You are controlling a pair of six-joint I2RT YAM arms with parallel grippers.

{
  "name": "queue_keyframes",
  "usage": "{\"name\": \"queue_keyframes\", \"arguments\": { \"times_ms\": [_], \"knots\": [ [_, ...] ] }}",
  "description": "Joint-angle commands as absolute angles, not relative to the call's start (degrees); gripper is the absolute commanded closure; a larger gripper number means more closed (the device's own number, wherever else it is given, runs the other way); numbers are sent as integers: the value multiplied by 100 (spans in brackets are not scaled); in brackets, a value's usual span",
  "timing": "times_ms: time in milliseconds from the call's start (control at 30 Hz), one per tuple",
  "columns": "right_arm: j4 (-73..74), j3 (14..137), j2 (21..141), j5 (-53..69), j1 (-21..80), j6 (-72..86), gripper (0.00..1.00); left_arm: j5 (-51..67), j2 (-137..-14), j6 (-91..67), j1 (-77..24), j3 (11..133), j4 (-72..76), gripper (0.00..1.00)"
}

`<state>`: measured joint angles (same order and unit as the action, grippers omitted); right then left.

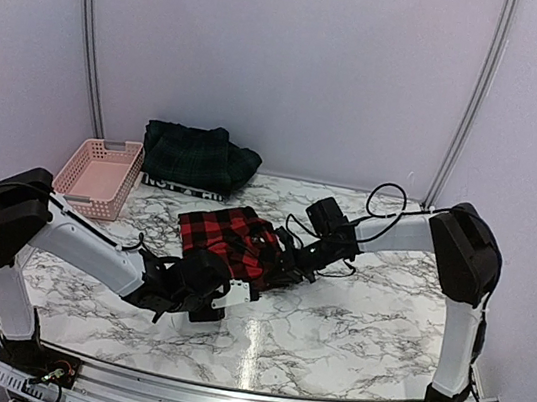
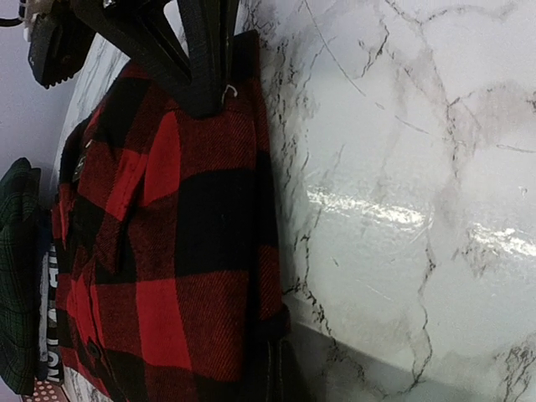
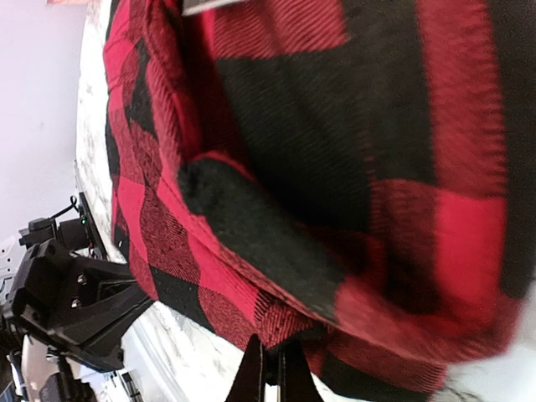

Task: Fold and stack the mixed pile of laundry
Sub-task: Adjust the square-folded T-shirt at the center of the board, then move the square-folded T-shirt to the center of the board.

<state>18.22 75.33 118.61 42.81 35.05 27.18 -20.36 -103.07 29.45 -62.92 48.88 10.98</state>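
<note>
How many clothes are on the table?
3: a red checked shirt in the middle, a green plaid piece at the back, a navy piece beneath it. More may be hidden.

Shirt [image 1: 228,235] lies before folded pile [image 1: 194,155]; basket [image 1: 100,176] left of pile.

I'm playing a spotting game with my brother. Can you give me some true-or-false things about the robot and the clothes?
1. The red-and-black checked shirt lies on the marble table. True.
2. The pink basket is full of clothes. False: nothing shows inside it.
3. The left gripper and the right gripper are both shut on the shirt's edge. True.
4. The dark green plaid piece is in the basket. False: it lies on the table beside it.
</note>
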Motion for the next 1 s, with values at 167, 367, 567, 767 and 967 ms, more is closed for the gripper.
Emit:
{"name": "queue_keyframes", "arguments": {
  "times_ms": [167,367,567,767,967],
  "knots": [
    [2121,7627,11570,3915,3209,2525,100,-2138,-9788,3072,-6302,4684,691,100],
    [2149,7564,11569,3875,3157,2460,100,-2108,-9862,3081,-6295,4484,627,100],
    [2102,7431,11665,3855,3135,2429,100,-2044,-10072,2882,-6301,4481,587,100],
    [2215,7347,11817,3851,3193,2270,100,-1584,-9560,2695,-6341,4639,455,80],
    [2468,7087,11721,3772,3107,1976,100,-861,-8356,2031,-6390,4899,111,28]
  ]
}}
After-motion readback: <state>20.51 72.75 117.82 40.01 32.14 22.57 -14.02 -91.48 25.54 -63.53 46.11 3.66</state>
